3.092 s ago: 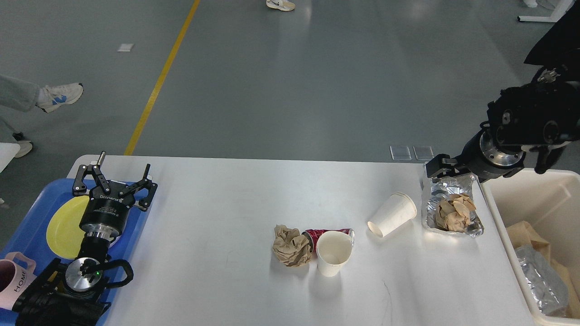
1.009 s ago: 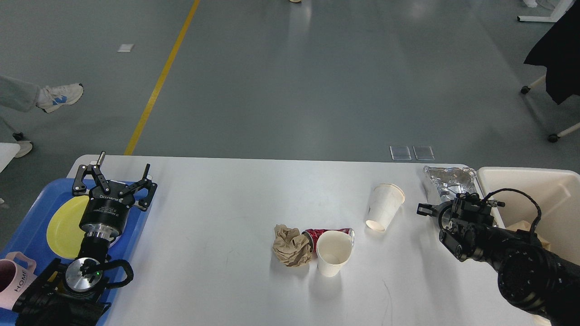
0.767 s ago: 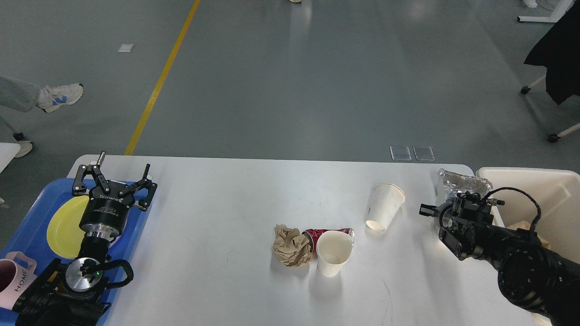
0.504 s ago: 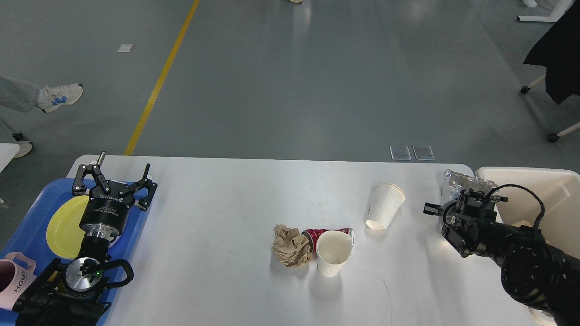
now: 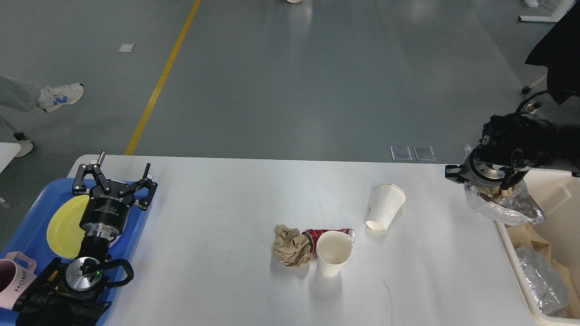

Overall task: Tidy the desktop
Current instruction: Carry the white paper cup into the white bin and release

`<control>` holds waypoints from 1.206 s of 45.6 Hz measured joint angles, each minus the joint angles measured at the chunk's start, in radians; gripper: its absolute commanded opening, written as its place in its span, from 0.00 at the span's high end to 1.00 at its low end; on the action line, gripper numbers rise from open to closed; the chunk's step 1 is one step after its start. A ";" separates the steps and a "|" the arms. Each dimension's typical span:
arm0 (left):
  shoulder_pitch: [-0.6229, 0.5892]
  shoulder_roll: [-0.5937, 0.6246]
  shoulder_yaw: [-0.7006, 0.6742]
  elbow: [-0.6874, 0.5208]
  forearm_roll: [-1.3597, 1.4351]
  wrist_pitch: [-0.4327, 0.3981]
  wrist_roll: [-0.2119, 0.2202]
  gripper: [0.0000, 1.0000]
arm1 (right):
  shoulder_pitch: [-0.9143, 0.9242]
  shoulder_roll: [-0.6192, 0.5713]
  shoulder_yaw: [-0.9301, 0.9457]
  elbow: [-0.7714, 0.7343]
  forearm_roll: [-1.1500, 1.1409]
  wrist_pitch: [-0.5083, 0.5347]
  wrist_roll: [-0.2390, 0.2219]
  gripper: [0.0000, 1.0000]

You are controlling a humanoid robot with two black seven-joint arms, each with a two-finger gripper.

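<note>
Left jaws: spread wide, nothing between them; left gripper (image 5: 115,174) sits at the left of frame, over the far end of the blue tray (image 5: 29,217).
Right jaws: closed on the foil tray; right gripper (image 5: 491,188) is seen dark and end-on at the right edge, with the foil tray (image 5: 507,206) hanging crumpled right under it, brown paper showing inside.
Foil tray position: lifted, over the boundary between the tabletop edge and the cream bin (image 5: 550,181).
Bin contents: more foil and brown paper, lower right corner.
Desktop (image 5: 217,208): white, fills the lower middle of frame.
On desktop, centre: crumpled brown paper ball (image 5: 291,246) touching a crushed red can (image 5: 317,234), an upright paper cup (image 5: 334,252) against the can.
On desktop, right of centre: second paper cup (image 5: 385,207) lying on its side, mouth toward the far edge.
Blue tray contents: yellow plate (image 5: 63,224), pink mug (image 5: 16,278) at lower left.
</note>
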 measured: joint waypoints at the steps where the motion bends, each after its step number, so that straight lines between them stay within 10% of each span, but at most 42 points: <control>1: 0.000 0.000 0.000 0.000 0.000 0.000 0.000 0.04 | 0.042 -0.001 -0.023 0.040 0.012 0.000 0.002 1.00; 8: 0.000 0.000 0.000 0.000 0.000 0.000 0.002 0.04 | 0.343 -0.003 -0.184 0.331 0.136 0.010 0.058 1.00; 19: 0.001 0.000 0.000 0.000 0.000 0.000 0.002 0.04 | 0.588 -0.003 -0.376 0.560 0.125 0.140 0.356 1.00; 41: 0.002 0.001 0.000 0.002 0.000 0.000 0.000 0.04 | 0.529 -0.232 -0.436 0.536 -0.090 0.056 0.387 1.00; 55: 0.002 0.001 0.000 0.002 0.000 0.000 0.000 0.04 | -0.008 -0.460 -0.200 0.084 -0.212 -0.014 0.397 1.00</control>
